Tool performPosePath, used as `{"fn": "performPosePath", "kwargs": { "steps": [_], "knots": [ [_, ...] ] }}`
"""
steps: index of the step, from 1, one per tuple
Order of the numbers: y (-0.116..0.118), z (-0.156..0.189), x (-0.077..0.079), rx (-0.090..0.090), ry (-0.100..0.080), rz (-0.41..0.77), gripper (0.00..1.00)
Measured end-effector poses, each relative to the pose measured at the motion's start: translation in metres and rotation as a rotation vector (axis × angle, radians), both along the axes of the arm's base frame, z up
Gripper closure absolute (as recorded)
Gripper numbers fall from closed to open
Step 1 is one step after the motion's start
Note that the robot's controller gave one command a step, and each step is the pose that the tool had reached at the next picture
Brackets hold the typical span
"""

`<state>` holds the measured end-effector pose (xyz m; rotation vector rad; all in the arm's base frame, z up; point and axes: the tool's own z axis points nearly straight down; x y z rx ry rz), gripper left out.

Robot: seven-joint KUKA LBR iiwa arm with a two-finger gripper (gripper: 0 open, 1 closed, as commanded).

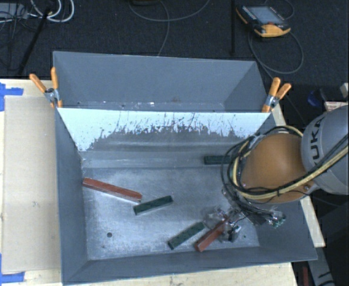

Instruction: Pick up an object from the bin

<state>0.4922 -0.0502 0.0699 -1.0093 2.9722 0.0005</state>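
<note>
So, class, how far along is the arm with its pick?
Done: the gripper is low at the bin's front right, at one end of a red-brown bar. In hand: taking hold, though no grasp is visible. Left: the lift; the bar lies on the floor beside a dark green bar.

Front-left bin floor (102,234) is open, back-centre too. Long red strip (111,189) and dark green bar (153,204) lie across mid-floor. Front-right is tight: green bar (186,235) and red bar (209,240) side by side near the front wall, gripper (229,224) over them.

Short red-brown stick (207,241) flat, diagonal, lower right.
</note>
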Motion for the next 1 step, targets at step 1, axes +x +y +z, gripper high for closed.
{"fn": "performPosePath", "kwargs": {
  "steps": [1],
  "knots": [
    [0.0346,0.1689,-0.0213,0.000,-0.005,0.025,1.00]
  ]
}}
